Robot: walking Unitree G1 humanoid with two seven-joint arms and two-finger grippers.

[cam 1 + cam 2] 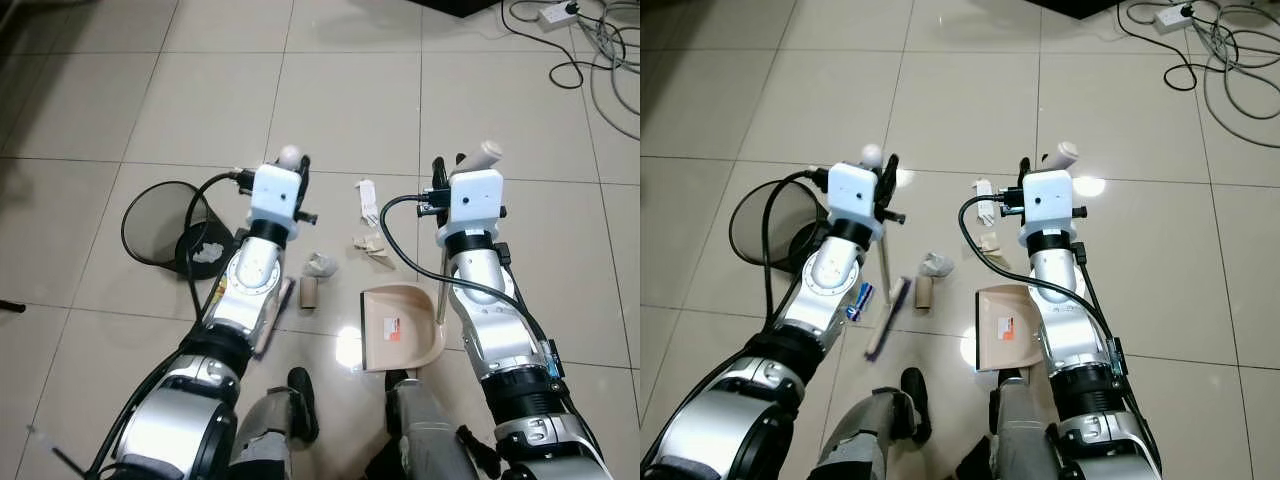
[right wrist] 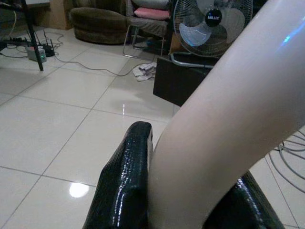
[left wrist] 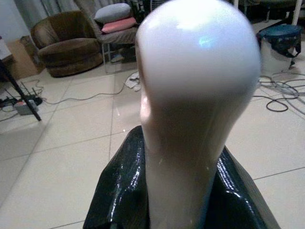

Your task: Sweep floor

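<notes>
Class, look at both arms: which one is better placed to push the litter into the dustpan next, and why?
Left. The left gripper holds the brush, whose head sits beside the tube and crumpled paper. The right gripper holds the dustpan, which only receives.

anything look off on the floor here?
Litter on the tiles between the arms: a cardboard roll, a crumpled white wad, paper scraps beyond the dustpan. The black mesh bin lies tipped on its side, white paper at its mouth.

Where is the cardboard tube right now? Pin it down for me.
In the head views the cardboard tube lies on the tiled floor between the robot's arms, just below the crumpled white paper and left of the beige dustpan.
</notes>
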